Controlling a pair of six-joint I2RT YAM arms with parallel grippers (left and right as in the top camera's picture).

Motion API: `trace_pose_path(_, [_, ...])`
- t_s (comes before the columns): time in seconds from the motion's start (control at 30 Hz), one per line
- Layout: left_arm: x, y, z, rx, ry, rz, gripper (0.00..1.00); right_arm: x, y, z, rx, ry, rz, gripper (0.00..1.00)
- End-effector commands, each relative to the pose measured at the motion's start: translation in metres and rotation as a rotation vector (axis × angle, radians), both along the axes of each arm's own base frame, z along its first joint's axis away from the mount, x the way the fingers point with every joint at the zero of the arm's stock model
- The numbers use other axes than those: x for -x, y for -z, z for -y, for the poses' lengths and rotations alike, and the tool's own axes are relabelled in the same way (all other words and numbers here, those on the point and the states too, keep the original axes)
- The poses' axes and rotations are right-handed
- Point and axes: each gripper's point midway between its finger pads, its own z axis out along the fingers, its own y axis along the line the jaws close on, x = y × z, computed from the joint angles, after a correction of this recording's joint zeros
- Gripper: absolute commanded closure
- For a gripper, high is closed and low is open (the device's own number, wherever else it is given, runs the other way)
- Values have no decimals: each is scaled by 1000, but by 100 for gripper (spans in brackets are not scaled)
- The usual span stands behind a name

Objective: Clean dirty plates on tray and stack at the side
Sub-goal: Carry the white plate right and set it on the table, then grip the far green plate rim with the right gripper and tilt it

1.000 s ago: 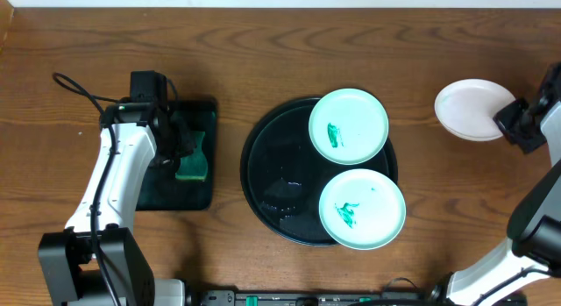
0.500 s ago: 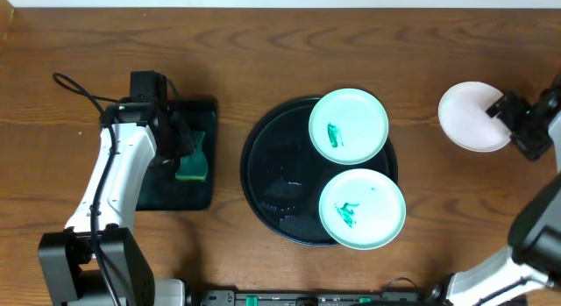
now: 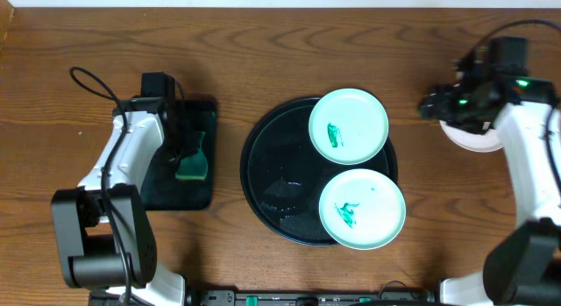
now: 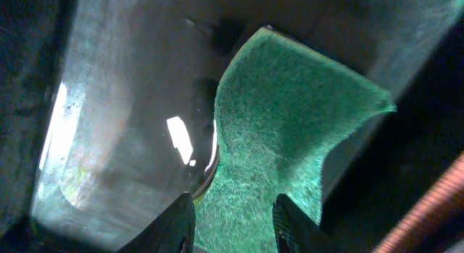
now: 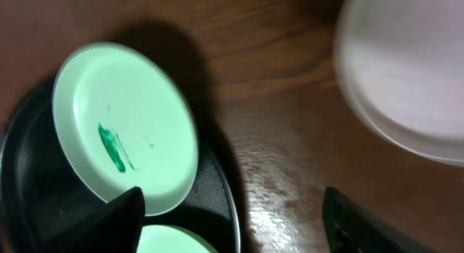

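Two mint green plates, each with a green smear, lie on the right side of the round black tray. A white plate rests on the table to the right, partly under my right arm. My right gripper hovers between the white plate and the tray, open and empty. The right wrist view shows the upper mint plate, the white plate and the tray rim. My left gripper is low over a green sponge. Its jaws stand apart, and whether they grip the sponge is unclear.
The sponge lies on a small rectangular black tray left of the round tray. The left half of the round tray is bare. Bare wooden table stretches along the far side.
My right gripper let go of the white plate, opened and moved up and left, with the arm now reaching over the plate. The left arm shifted slightly right; its gripper stays at the sponge.
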Motion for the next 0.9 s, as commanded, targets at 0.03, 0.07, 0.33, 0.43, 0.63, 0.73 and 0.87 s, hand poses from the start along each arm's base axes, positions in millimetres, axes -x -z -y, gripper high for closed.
trace_pose_path(0.03, [-1,0,0,-2,9,-3,63,-11,32,-28,12,-98,-32,31])
trace_pose_path(0.07, [-1,0,0,-2,9,-3,63,-16,38,-35,12,-114,-31,34])
trace_pose_path(0.33, [-1,0,0,-2,9,-4,63,-45,90,-61,19,-175,-26,36])
trace_pose_path(0.43, [-1,0,0,-2,9,-4,62,-53,96,-62,19,-177,-5,37])
trace_pose_path(0.63, [-1,0,0,-2,9,-4,62,-56,106,-65,15,-192,-8,66])
trace_pose_path(0.73, [-1,0,0,-2,9,-5,62,-58,109,-74,-3,-234,3,60])
trace_pose_path(0.87, [1,0,0,-2,9,-12,62,-58,114,-83,1,-253,4,57])
